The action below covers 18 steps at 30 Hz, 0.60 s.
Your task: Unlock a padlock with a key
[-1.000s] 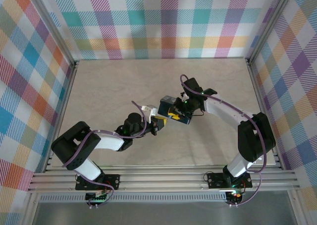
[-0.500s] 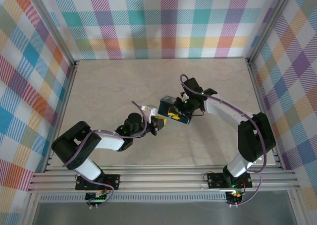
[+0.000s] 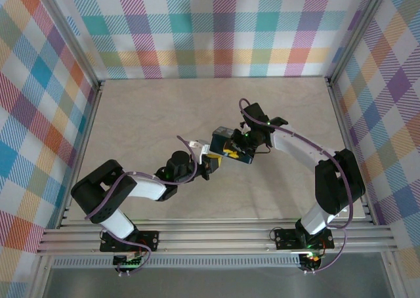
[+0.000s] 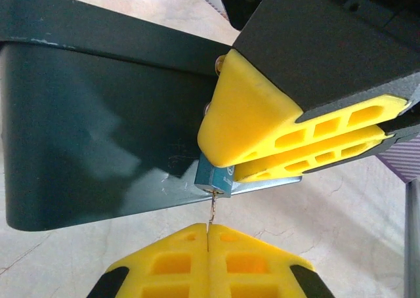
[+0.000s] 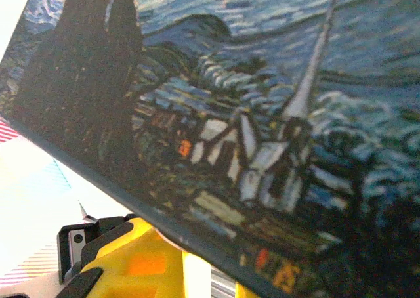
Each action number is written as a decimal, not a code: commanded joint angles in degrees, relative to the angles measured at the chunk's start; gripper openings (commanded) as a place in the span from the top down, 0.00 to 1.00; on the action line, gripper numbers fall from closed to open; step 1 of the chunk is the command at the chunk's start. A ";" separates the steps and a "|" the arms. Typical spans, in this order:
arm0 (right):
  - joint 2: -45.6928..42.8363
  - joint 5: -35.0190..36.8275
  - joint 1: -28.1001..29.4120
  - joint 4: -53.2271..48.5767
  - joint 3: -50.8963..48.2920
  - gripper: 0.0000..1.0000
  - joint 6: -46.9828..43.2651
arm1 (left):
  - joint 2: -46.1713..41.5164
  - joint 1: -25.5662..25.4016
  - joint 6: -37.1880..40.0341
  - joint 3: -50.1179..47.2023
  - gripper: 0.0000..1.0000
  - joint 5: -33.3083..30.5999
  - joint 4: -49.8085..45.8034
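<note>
Nearest in the left wrist view, the left pincer [image 4: 207, 249] is clenched, its two yellow tips pressed flat together on the bow of the key [image 4: 211, 211]. The thin grey blade stands out of the seam and runs straight away from the pincer. Its long axis points up the picture at the padlock [image 4: 212, 177], and its tip touches the underside of the small blue body, at or just inside the keyway; how deep it sits is too fine to tell. The padlock lies directly ahead of the left pincer, in line with the key. It is pinched at the tip of the right pincer [image 4: 226, 160], whose fingers reach in from the upper right and look clamped on it. Just behind it is the dark side wall of the tin [image 4: 98, 127], which is held up above the pale surface [image 4: 341, 206]. Of the two arms, the left is the one placed to act, and its move would likely be a push or twist along that axis.
</note>
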 commanded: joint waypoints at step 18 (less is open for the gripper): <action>-0.97 -2.10 0.97 -2.75 -0.29 1.00 0.08 | 2.99 -2.70 0.07 0.94 1.00 -5.80 9.82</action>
